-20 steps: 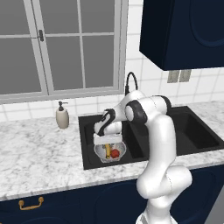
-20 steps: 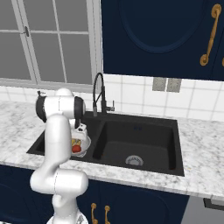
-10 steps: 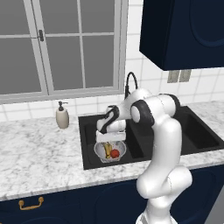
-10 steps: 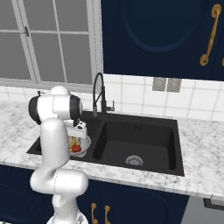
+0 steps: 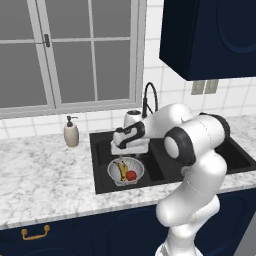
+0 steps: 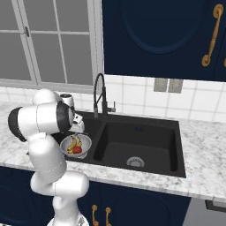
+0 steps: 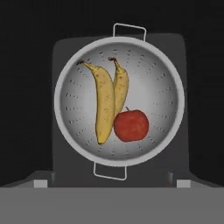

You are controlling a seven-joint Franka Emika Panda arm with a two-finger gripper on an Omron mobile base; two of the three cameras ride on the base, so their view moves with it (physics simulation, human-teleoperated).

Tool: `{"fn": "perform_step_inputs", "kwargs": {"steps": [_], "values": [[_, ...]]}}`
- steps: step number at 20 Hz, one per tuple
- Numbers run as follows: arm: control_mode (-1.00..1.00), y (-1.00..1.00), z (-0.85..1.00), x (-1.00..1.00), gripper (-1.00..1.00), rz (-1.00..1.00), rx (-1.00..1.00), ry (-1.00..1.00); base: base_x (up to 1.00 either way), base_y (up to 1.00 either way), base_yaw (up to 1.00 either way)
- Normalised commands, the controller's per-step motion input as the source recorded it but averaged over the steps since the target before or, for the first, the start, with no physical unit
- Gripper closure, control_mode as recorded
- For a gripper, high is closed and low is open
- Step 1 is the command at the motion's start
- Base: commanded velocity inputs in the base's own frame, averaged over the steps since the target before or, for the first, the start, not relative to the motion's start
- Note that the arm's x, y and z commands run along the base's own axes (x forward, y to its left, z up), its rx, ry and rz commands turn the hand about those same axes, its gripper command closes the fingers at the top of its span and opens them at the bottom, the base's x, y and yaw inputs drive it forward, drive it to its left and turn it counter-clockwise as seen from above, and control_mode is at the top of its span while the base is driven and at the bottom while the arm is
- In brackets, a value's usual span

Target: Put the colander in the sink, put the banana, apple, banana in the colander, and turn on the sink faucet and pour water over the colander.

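Note:
The colander [image 5: 125, 170] stands in the left basin of the black sink [image 5: 101, 150]. Two bananas [image 5: 120, 169] and a red apple [image 5: 131, 175] lie inside it. In the hand view the colander [image 7: 162, 78] sits straight below, with one banana [image 7: 104, 107] beside the other banana [image 7: 121, 87] and the apple [image 7: 131, 125] touching both. My gripper [image 5: 128, 150] hangs just above the colander, open, its fingertips [image 7: 40, 183] wide apart with nothing between them. The black gooseneck sink faucet [image 5: 148, 98] rises behind the basin. No water runs from the faucet [image 6: 100, 92].
A beige soap bottle [image 5: 71, 133] stands on the marble counter [image 5: 45, 175] left of the sink. The right basin [image 6: 143, 143] has a steel drain [image 6: 135, 162]. A window is behind the counter and dark cabinets [image 5: 210, 35] hang above.
The jaws have opened over the colander, and a second banana now lies in it. The arm's elbow has swung right in the left base view; the hand stays above the colander.

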Motion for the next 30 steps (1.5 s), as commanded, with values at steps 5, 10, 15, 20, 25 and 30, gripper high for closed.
{"fn": "perform_step_inputs", "kwargs": {"steps": [5, 10, 15, 20, 25, 30], "values": [[-1.0, -0.26, 0.71, -0.44, -1.0, -0.07, 0.0, -0.23, 0.0, 0.0, 0.0], [-1.0, -0.3, 0.61, -0.29, -1.0, -0.08, -0.05, -0.37, 0.0, 0.0, 0.0], [-1.0, -0.47, 0.67, -0.09, -1.0, -0.03, 0.0, -0.12, 0.0, 0.0, 0.0], [-1.0, -0.42, 0.67, -0.02, -1.0, 0.0, 0.0, -0.09, 0.0, 0.0, 0.0], [-1.0, -0.39, 0.46, 0.01, -1.0, 0.0, -0.04, -0.1, 0.0, 0.0, 0.0], [-1.0, -0.39, 0.28, 0.13, -1.0, 0.0, 0.0, -0.09, 0.0, 0.0, 0.0]]}}
